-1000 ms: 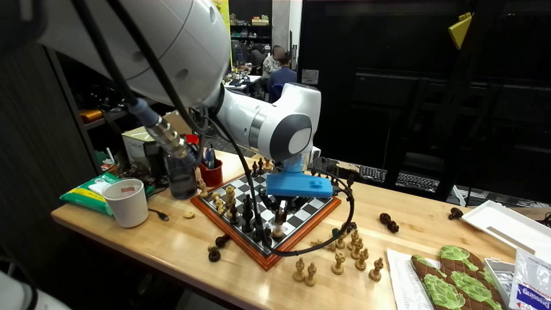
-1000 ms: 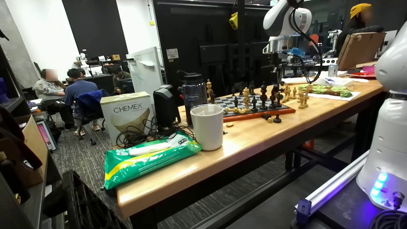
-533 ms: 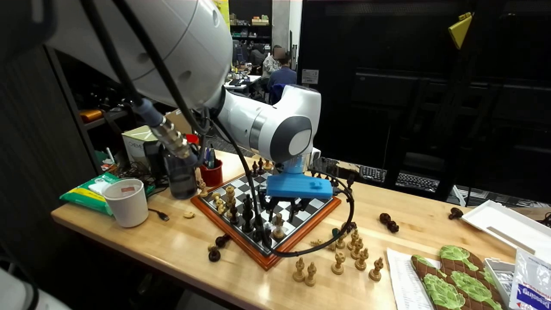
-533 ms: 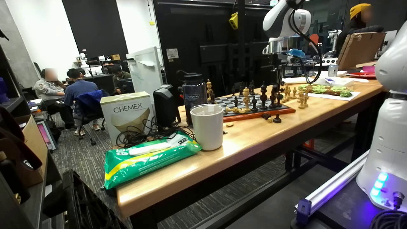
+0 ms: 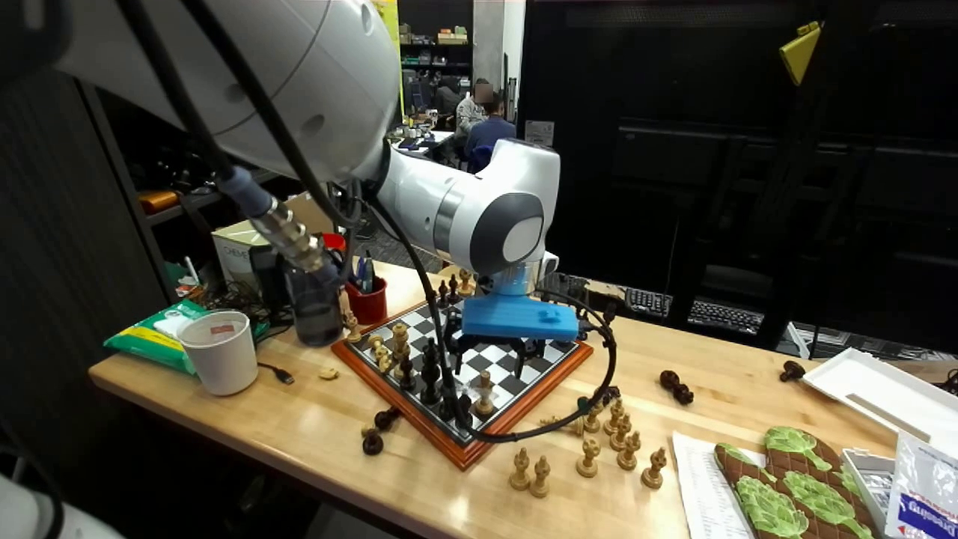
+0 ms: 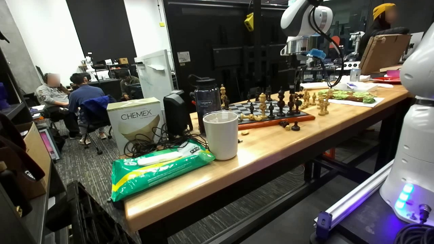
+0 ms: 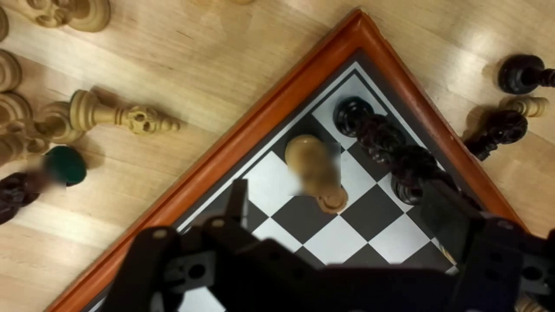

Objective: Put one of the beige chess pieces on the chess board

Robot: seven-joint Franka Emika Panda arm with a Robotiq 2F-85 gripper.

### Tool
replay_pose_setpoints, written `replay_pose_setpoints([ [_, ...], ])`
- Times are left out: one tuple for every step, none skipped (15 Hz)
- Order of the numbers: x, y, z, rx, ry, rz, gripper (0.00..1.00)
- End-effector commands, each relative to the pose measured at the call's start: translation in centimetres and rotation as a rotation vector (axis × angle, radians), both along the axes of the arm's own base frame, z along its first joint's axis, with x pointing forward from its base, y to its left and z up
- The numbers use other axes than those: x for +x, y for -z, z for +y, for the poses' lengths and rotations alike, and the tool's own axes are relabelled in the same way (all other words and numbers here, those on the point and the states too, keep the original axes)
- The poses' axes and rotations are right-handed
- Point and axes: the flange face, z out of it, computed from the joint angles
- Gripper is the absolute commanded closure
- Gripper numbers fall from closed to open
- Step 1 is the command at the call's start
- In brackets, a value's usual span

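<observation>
The chess board (image 5: pixel 419 425), with black and white checks and a reddish-brown frame, lies on the wooden table. One beige chess piece (image 5: pixel 485 397) stands upright on it near the close corner; the wrist view shows this beige piece (image 7: pixel 303 151) on a dark square. Above it my gripper (image 5: pixel 489 367) is open, fingers spread wide with nothing between them. In the wrist view one finger (image 7: pixel 237 197) is left of the piece, the other far to its right. More beige pieces (image 5: pixel 587 458) stand beside the board, and one (image 7: pixel 97 115) lies on its side.
Dark pieces (image 5: pixel 430 378) stand close by on the board, near one finger. Other dark pieces (image 5: pixel 676 388) lie on the table. A black cable loops around the gripper. A white mug (image 5: pixel 221 355), a dark bottle (image 5: pixel 314 311), a red cup (image 5: pixel 368 302) and an oven mitt (image 5: pixel 797 479) stand or lie around.
A second ago the fingers were together at the beige piece's top. They have since spread apart, and my gripper has risen a little. The piece stays standing on the board.
</observation>
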Motion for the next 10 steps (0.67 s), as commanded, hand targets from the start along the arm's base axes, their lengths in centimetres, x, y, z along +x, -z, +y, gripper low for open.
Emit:
replay_pose_setpoints([
  [-1.1, -2.8, 0.1, 0.011, 0.064, -0.014, 0.0],
  [-1.2, -3.4, 0.0, 0.005, 0.097, -0.02, 0.0],
  [-1.5, -4.1, 0.0, 0.002, 0.12, -0.028, 0.0],
  [-1.6, -4.6, -0.1, 0.0, 0.145, -0.038, 0.0],
  [-1.9, -5.2, -0.2, -0.01, 0.178, -0.049, 0.0],
  [-2.0, -5.7, -0.2, -0.019, 0.208, -0.054, 0.0],
  [-2.4, -6.3, -0.3, -0.032, 0.237, -0.058, 0.0],
  [-2.6, -6.8, -0.4, -0.042, 0.263, -0.06, 0.0],
  [-2.9, -7.3, -0.5, -0.051, 0.284, -0.064, 0.0],
  [-3.2, -7.7, -0.5, -0.061, 0.301, -0.06, 0.0],
])
